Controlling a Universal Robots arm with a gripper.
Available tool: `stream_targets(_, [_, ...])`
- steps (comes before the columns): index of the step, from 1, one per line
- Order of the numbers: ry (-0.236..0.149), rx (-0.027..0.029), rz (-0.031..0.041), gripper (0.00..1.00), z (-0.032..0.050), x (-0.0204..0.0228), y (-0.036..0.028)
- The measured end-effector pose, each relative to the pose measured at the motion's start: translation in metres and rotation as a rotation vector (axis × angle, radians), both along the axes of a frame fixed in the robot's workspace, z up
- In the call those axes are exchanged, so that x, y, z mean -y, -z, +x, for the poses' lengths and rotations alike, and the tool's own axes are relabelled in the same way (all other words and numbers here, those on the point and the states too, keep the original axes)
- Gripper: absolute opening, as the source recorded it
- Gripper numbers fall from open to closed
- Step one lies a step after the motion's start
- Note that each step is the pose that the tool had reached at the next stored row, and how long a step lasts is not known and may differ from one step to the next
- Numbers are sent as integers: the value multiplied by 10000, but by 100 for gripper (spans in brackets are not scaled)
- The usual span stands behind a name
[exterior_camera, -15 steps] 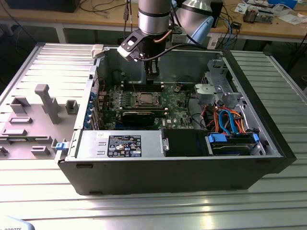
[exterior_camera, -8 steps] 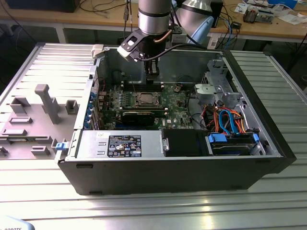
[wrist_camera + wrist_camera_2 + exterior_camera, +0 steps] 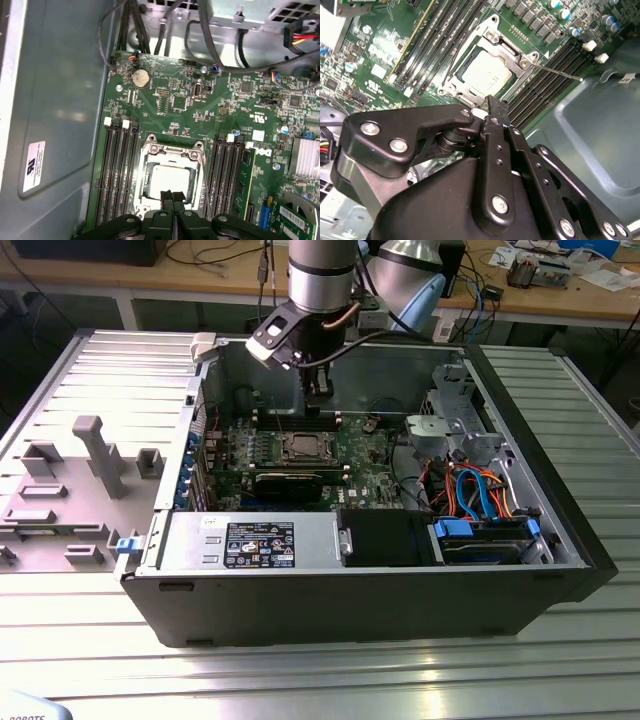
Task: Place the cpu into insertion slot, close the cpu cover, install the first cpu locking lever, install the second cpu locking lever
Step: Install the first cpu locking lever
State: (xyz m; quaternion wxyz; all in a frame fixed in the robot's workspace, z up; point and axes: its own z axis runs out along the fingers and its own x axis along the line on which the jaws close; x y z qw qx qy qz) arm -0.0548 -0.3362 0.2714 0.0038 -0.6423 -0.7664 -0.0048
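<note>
**Directly beneath a shut claw: the cpu seated under its cover**

The cpu (image 3: 167, 180), one flat silver square, sits in the single insertion slot (image 3: 303, 447), straight below the claw's tips and slightly ahead of them. One cpu cover (image 3: 514, 49), a silver frame, lies down around it, and the chip shows through the window. Being square, the chip has no long axis; the long things here are the wire levers. I count two, one along each side of the socket. The first lever (image 3: 560, 73) angles out over the memory slots (image 3: 116, 170), apparently unlatched. The second lever (image 3: 455, 57) seems to lie close to the frame. The one claw (image 3: 167, 196) hangs just above the cover's nearest edge, fingers pressed together, gripping nothing. Two banks of memory slots flank the socket.
</note>
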Motion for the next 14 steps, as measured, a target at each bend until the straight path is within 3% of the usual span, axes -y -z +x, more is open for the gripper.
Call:
stream_targets(4, [-794, 1, 0, 11, 0, 0, 0])
stream_targets(8, [-951, 0, -2, 11, 0, 0, 0])
stream_targets(10, [-1213, 1, -3, 11, 0, 0, 0])
stream_targets(12, [-1851, 0, -3, 11, -1, 0, 0])
stream_targets(14, [-2149, 0, -3, 11, 0, 0, 0])
